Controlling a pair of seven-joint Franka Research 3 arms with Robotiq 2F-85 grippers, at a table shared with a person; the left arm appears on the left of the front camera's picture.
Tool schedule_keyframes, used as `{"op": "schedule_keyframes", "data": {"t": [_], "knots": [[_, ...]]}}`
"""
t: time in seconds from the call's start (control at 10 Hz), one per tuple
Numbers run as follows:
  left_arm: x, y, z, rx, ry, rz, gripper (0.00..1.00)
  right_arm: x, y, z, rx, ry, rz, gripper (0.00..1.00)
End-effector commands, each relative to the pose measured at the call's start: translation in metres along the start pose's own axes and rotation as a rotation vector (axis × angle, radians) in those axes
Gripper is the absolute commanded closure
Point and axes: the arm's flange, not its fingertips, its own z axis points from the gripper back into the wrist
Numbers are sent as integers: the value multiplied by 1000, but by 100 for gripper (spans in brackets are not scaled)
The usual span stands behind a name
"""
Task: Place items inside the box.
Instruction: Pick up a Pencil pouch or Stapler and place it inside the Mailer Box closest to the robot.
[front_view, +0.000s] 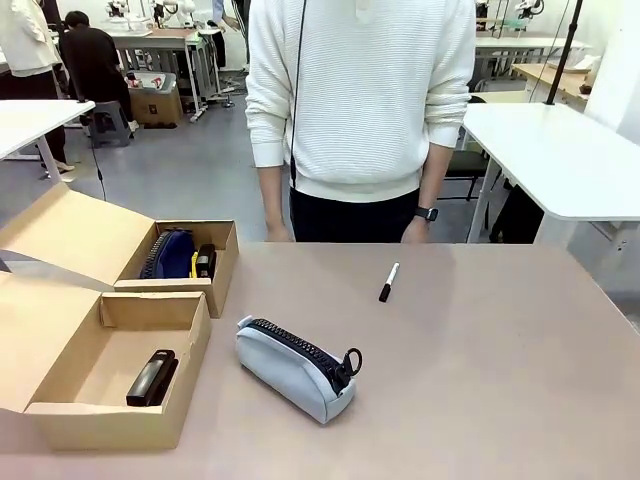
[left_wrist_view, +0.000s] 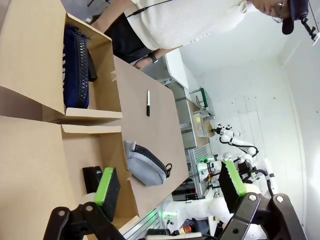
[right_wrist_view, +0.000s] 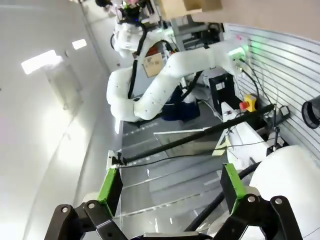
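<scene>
**Both grippers wide open and empty; pouch and marker lie out on the table**

Start from the grey fabric zip pouch (front_view: 295, 368) with the black zipper, lying on its side on the dull brown tabletop (front_view: 480, 350). If it carries any lettering, you cannot read it from these angles.

Your left gripper (left_wrist_view: 170, 182) hangs above the table with its green-padded fingers (left_wrist_view: 106, 185) spread as wide as they go and nothing between them. Your right gripper (right_wrist_view: 171, 184) is spread just as wide and is also empty. It points away from the table, toward a white arm and a slatted wall.

Just left of the grey pouch stands the nearer open cardboard box (front_view: 190, 345). The black stapler (front_view: 152, 378) lies flat on its floor.

Beyond the pouch and to its left is the second open cardboard box (front_view: 222, 262). It holds the dark blue zip pouch (front_view: 172, 255), with the yellow utility knife (front_view: 196, 264) tucked against its right wall.

Beyond the pouch and to its right, well apart from both boxes, the black marker with white cap (front_view: 388, 282) lies on bare table.

Farthest off, a person in a white ribbed sweater (front_view: 360, 90) stands at the table edge with arms down and a dark watch (front_view: 427, 213) on one wrist.
</scene>
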Motion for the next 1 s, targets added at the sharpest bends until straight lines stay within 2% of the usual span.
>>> {"op": "schedule_keyframes", "data": {"t": [0.0,0.9], "knots": [[-2,0,1,-14,-1,-26,0,5,34,-11,27,-52,55,0],[-2,0,1,-14,-1,-26,0,5,34,-11,27,-52,55,0]]}}
